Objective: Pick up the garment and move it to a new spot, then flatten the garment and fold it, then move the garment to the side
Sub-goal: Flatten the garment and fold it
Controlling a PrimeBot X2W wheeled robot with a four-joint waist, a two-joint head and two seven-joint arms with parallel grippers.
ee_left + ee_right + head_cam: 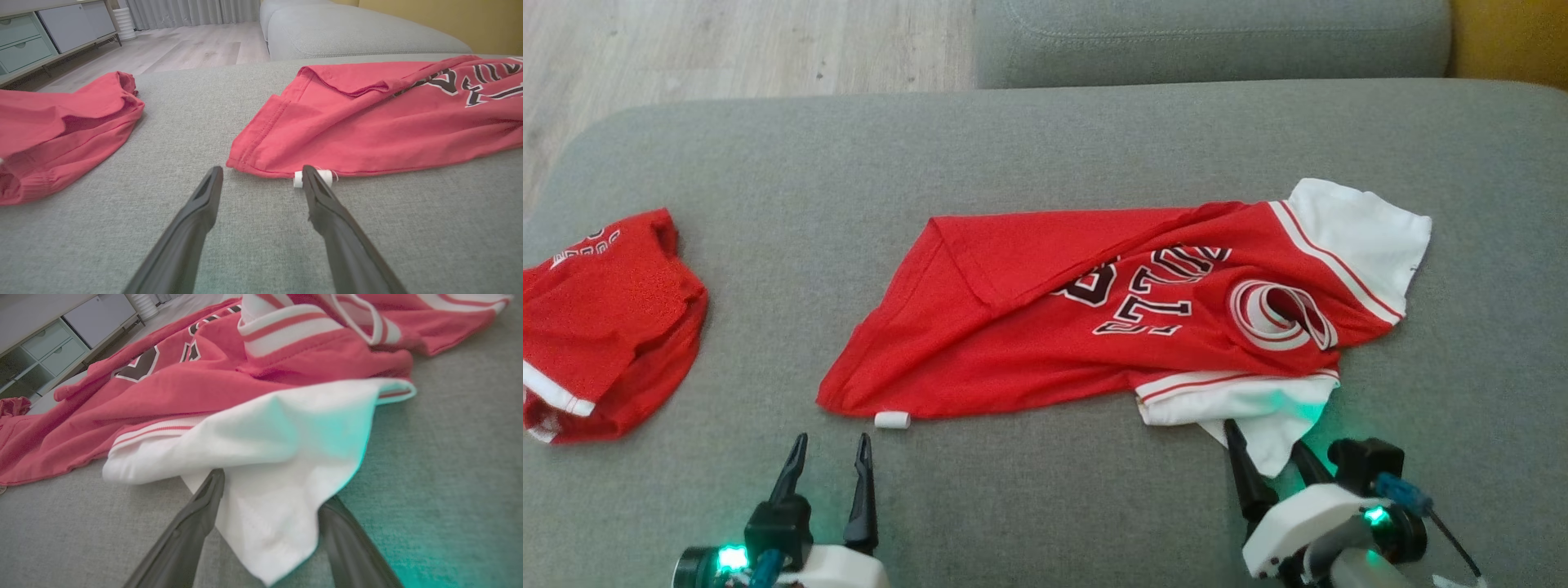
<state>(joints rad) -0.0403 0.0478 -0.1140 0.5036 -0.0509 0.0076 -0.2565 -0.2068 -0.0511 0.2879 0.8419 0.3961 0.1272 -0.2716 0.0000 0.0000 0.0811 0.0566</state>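
the left gripper is spread wide with nothing in it, over bare gray sofa cushion. just past its tips is a small white tag at the hem of the red jersey. the right gripper is spread wide too, and the jersey's white sleeve lies loose between its fingers. the jersey is wrinkled, one side folded over, with dark letters. it lies long from side to side, hem by the left gripper, neck by the right. out past the left gripper's side is another red garment, with bare cushion between. beyond the jersey there is lots of bare cushion.
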